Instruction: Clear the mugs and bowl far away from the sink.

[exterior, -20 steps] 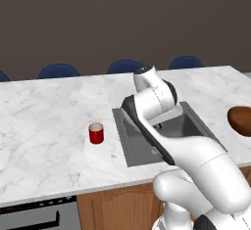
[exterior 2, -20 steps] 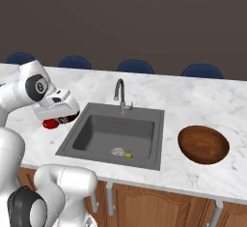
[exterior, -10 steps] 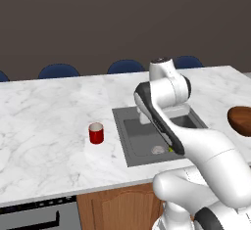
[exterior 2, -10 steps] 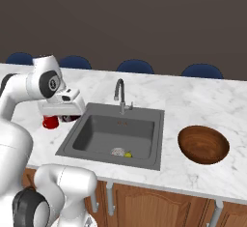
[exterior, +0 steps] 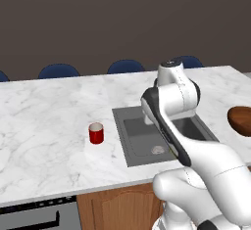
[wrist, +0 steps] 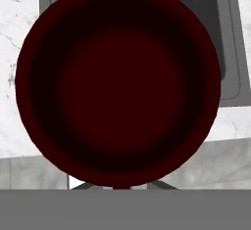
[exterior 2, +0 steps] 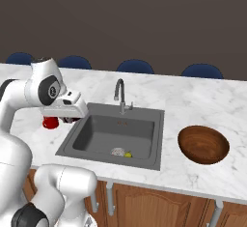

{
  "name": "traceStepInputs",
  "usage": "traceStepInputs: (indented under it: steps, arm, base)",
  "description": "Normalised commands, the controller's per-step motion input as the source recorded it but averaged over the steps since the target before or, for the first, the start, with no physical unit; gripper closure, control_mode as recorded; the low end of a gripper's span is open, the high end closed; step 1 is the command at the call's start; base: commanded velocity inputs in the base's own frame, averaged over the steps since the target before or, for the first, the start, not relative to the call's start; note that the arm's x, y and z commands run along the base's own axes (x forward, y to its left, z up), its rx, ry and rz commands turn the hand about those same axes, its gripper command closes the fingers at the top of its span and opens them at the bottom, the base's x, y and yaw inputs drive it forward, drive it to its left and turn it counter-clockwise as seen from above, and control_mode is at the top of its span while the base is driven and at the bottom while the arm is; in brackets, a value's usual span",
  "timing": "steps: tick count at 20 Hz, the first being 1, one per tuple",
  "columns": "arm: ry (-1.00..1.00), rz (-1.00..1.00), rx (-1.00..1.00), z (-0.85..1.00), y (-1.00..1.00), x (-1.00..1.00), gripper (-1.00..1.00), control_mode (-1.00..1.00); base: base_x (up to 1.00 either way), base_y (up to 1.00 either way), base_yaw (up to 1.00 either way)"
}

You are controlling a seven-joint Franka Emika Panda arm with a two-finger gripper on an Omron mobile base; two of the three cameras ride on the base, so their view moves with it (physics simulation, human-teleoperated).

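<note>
Fingers [exterior 2: 67, 120] clamped tight on dark maroon mug [wrist: 117, 82]; mug seen from above in hand view, round mouth huge in frame, held over sink's rim. Sink [exterior 2: 116, 134], dark grey basin, sunk into white marbled bench [exterior: 44, 126], chrome faucet [exterior 2: 120, 95] at back rim, small scraps seen on basin floor. Red mug [exterior: 96, 133] parked upright on bench left of sink, close by. Wooden bowl [exterior 2: 203, 144] sat on bench right of sink. Blue chair backs [exterior 2: 135, 66] lined up behind bench, dark wall beyond.
</note>
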Motion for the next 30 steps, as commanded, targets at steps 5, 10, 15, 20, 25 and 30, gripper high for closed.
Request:
traceStepInputs:
  steps: [5, 10, 15, 20, 25, 30]
  arm:
    - [-0.04, 0.00, 0.01, 0.03, 0.00, -0.28, 1.00, -1.00]
    - [0.00, 0.00, 0.01, 0.01, 0.00, -0.07, 1.00, 1.00]
    - [0.00, 0.00, 0.00, 0.00, 0.00, 0.00, 1.00, 1.00]
    - [0.00, 0.00, 0.00, 0.00, 0.00, 0.00, 1.00, 1.00]
    - [0.00, 0.00, 0.00, 0.00, 0.00, 0.00, 1.00, 1.00]
    - [0.00, 0.00, 0.00, 0.00, 0.00, 0.00, 1.00, 1.00]
  base:
    - [0.00, 0.00, 0.00]
    - [-0.11, 0.00, 0.08]
    - [0.00, 0.00, 0.41]
    - [0.00, 0.00, 0.86]
    - [0.00, 0.13, 0.99]
    - [-0.15, 0.87, 0.83]
